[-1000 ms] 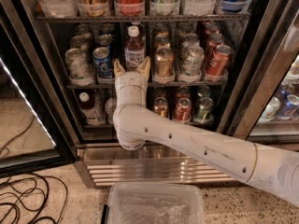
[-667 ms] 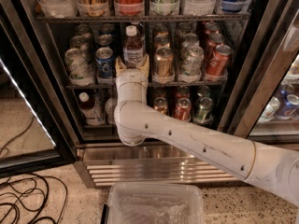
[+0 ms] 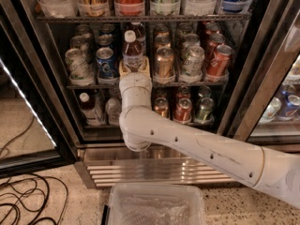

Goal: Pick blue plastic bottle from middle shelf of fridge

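Note:
The blue plastic bottle (image 3: 132,50) stands upright on the middle shelf (image 3: 206,84) of the fridge (image 3: 262,74), between a blue soda can (image 3: 106,62) and a gold can (image 3: 164,62). It has a white cap, brown drink and a pale label. My gripper (image 3: 134,68) reaches into the shelf at the bottle's base, at the end of the white arm (image 3: 187,144). Its tan fingers (image 3: 146,67) are closing on either side of the bottle's lower part. The bottle's bottom is hidden behind the wrist.
Cans fill the lanes on both sides of the bottle. A small red-labelled bottle (image 3: 88,108) stands on the lower shelf. The open glass door (image 3: 23,102) is at the left. Black cables (image 3: 28,200) lie on the floor. A clear bin (image 3: 157,205) sits below the arm.
My gripper is still at the middle shelf. Its fingers are now closing on the bottle's base instead of standing open around it.

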